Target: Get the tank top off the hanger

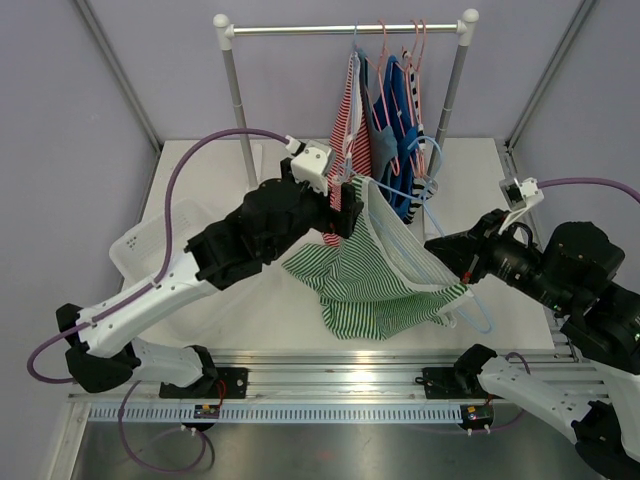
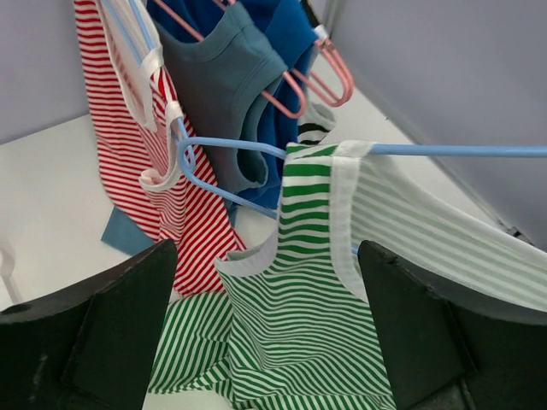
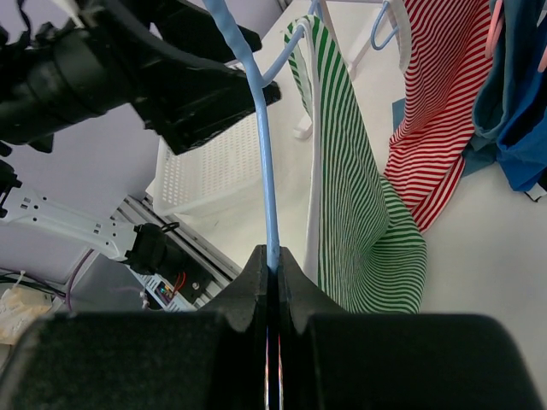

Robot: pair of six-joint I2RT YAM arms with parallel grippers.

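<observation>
Strap removal.
Right claw (image 3: 273, 275) pinches the hanger (image 3: 261, 162); left claw (image 2: 267, 260), spread, should grip the tank top (image 2: 295, 333) at its strap and draw it off the end.

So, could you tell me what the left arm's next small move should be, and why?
Probably ease the left jaws forward and shut them on the top at its strap. They stand open just short of it, the strap is draped over the hanger, and the right jaws are shut on the hanger, so it looks braced for a pull.
</observation>
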